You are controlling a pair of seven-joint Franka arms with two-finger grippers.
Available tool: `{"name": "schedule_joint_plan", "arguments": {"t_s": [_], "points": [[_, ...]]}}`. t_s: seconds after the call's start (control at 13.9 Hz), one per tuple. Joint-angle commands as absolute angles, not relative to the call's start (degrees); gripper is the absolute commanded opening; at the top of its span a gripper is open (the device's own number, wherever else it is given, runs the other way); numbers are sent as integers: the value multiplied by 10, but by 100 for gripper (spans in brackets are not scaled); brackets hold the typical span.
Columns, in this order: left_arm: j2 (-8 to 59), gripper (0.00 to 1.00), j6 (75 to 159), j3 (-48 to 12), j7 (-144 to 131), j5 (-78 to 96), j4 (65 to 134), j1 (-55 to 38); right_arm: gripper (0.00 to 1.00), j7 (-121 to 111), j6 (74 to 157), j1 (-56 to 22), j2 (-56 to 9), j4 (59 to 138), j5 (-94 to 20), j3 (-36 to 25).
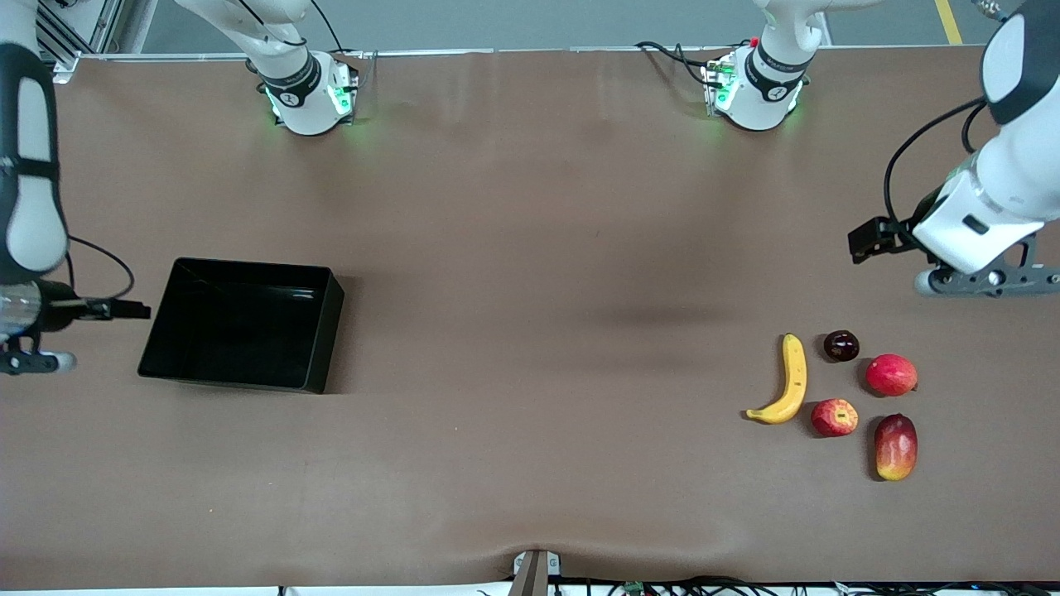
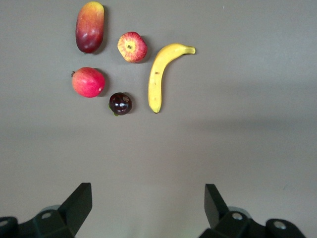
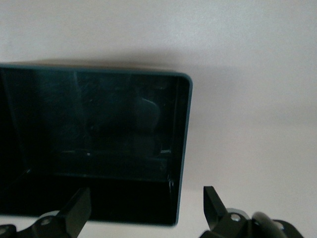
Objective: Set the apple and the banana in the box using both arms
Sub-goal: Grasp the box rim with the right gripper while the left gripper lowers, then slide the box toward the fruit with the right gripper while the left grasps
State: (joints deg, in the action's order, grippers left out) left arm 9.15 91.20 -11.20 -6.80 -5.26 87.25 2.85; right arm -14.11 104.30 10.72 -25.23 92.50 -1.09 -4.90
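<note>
The banana (image 1: pixel 787 382) and the apple (image 1: pixel 834 417) lie side by side on the brown table at the left arm's end. In the left wrist view the banana (image 2: pixel 161 74) and the apple (image 2: pixel 132 47) lie apart from the fingers. The left gripper (image 1: pixel 990 281) (image 2: pixel 148 208) is open and empty, up over bare table beside the fruit. The black box (image 1: pixel 240 324) stands empty at the right arm's end. The right gripper (image 1: pixel 33 362) (image 3: pixel 147 210) is open and empty, over the table next to the box (image 3: pixel 184 124).
A dark plum (image 1: pixel 840 345), a pinkish-red round fruit (image 1: pixel 891 374) and an oblong red-yellow mango (image 1: pixel 895 447) lie close round the apple. They also show in the left wrist view: plum (image 2: pixel 120 103), red fruit (image 2: pixel 88 82), mango (image 2: pixel 89 27).
</note>
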Motion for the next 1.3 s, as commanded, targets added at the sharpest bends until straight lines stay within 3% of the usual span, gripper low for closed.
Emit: {"name": "schedule_joint_plan", "arguments": {"t_s": [0.0,0.14,0.43,0.5,0.58,0.72,0.94,1.23], "points": [[118,100,944,-113,-73,-63,874,29,100,-159,1127,120,-257,982,2,-44],[131,100,970,-113,-74,-65,892,29,100,-202,1178,120,-270,1007,2,-44],[154,100,1073,-113,-73,-99,955,32,100,-228,1177,140,-293,1015,2,-44],[174,100,1094,-109,-72,-99,957,33,86,-231,1180,145,-295,1025,2,-44],[197,100,1121,-109,-71,-99,956,48,63,-229,1180,148,-297,1032,2,-44],[247,100,1204,-109,-60,-100,950,67,3,-227,1178,149,-295,1039,-2,-43],[319,100,1297,-109,-72,-98,928,75,0,-224,1175,152,-296,1040,-7,-43],[392,100,1339,-100,-119,-94,874,86,0,-222,1161,156,-294,1034,-20,-41]]}}
